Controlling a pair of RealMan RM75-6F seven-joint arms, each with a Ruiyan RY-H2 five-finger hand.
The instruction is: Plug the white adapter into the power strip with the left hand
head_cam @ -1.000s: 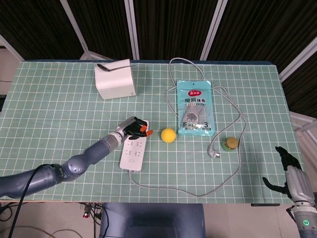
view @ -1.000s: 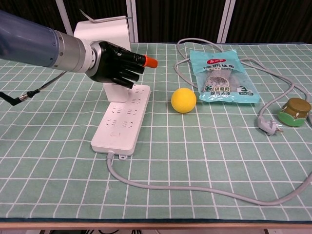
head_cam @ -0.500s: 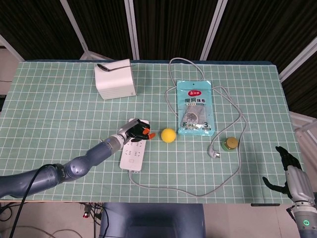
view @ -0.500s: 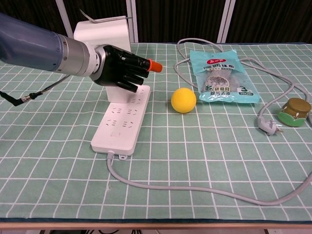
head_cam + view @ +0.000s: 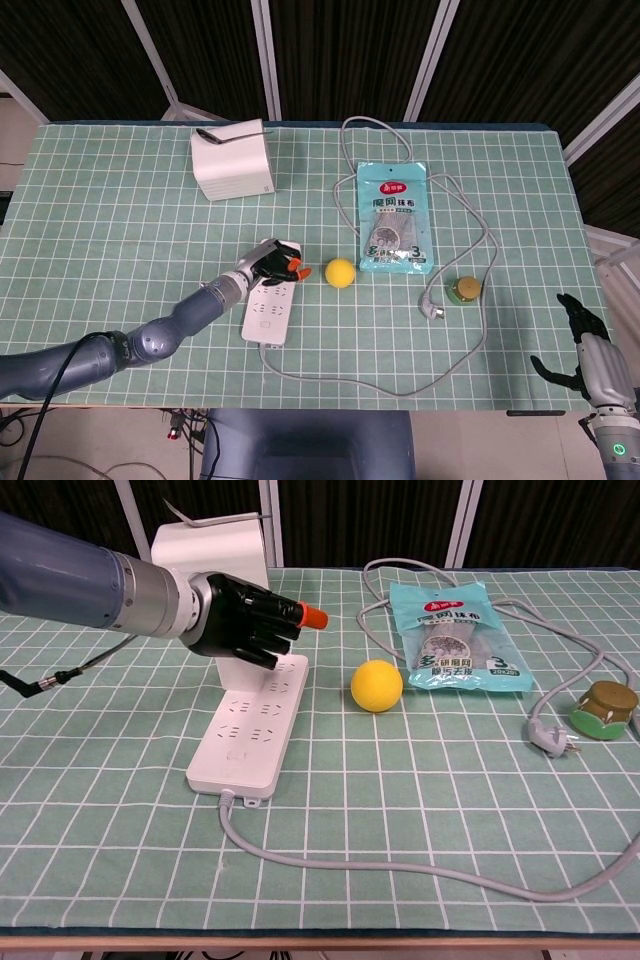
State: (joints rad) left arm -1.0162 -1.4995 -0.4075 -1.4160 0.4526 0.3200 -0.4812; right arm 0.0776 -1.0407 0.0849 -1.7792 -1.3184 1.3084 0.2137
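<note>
Left hand (image 5: 245, 628) curled over power strip (image 5: 250, 725) far end; adapter not visible, can't tell if held or plugged.

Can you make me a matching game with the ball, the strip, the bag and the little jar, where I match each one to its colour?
Things:
1. ball
2. power strip
3. bag
4. jar

Colours:
A. white
B. olive green
C. yellow
D. light blue

Pairs: 1-C, 2-A, 3-D, 4-B
</note>
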